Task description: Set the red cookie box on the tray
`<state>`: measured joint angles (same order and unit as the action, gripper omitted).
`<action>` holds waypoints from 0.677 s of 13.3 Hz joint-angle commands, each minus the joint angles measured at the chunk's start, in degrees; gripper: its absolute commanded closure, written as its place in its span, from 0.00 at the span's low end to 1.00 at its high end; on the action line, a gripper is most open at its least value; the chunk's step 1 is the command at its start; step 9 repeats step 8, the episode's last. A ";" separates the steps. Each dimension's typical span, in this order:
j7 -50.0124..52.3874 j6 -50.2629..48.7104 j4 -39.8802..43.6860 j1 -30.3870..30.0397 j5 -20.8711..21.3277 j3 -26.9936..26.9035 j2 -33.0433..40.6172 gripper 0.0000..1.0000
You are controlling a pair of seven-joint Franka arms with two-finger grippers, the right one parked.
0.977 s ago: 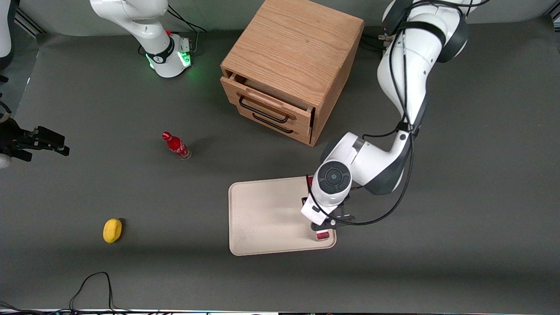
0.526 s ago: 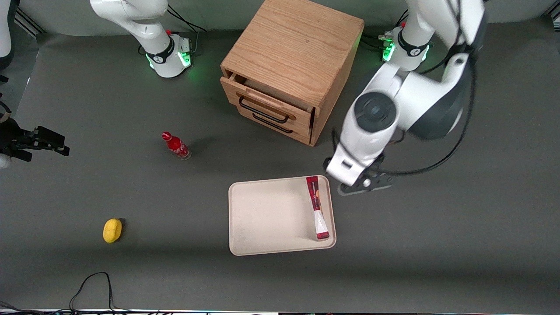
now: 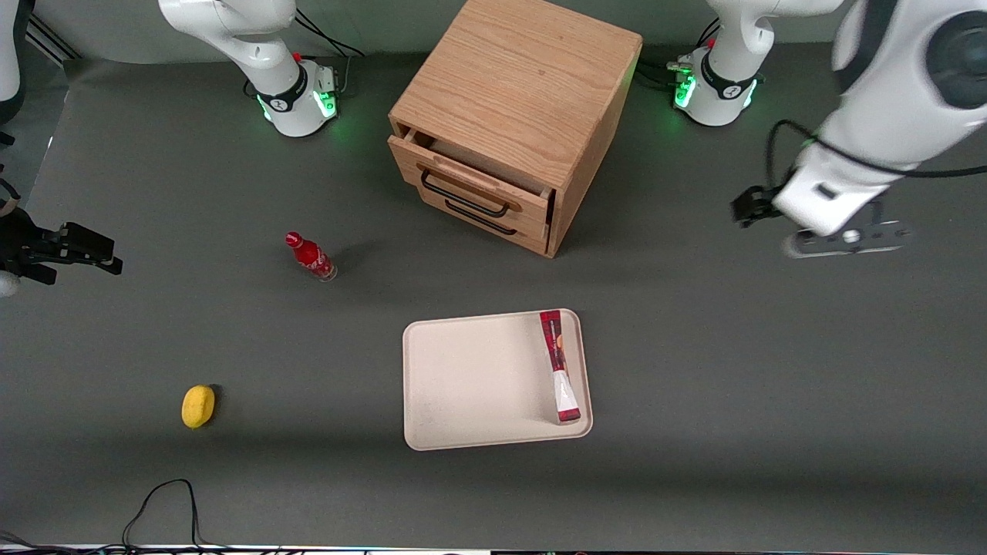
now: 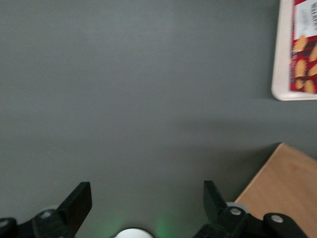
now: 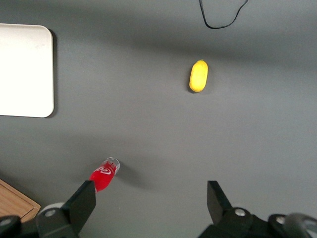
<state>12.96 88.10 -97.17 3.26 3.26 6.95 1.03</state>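
The red cookie box [image 3: 560, 367] lies flat in the tray [image 3: 470, 381], running along the tray's short rim at the working arm's end, one end near the corner closest to the front camera and the other near the corner closest to the wooden drawer cabinet [image 3: 513, 116]. The rest of the tray floor is bare cream surface. The gripper [image 3: 837, 240] hangs above bare grey table [image 3: 771, 370] toward the working arm's end, well apart from the tray and off to the side of the cabinet; in the left wrist view its fingers [image 4: 79, 201] stand wide apart with nothing between them (only mat shows in the gap). That same view catches one tray corner with the box end resting just inside the rim, and an edge of the cabinet top. Toward the parked arm's end, a small red bottle [image 3: 310, 257] stands on the mat, and a yellow lemon-like object [image 3: 198, 406] lies nearer the front camera, both well apart from the tray, with open mat around each.
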 commanded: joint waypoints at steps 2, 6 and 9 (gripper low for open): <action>-11.46 -1.09 -4.51 -5.39 -2.29 -4.64 5.82 0.00; -11.12 -1.70 -1.63 -0.82 -1.59 -11.41 3.81 0.00; -11.20 -3.28 0.13 -0.89 -1.59 -11.96 2.58 0.00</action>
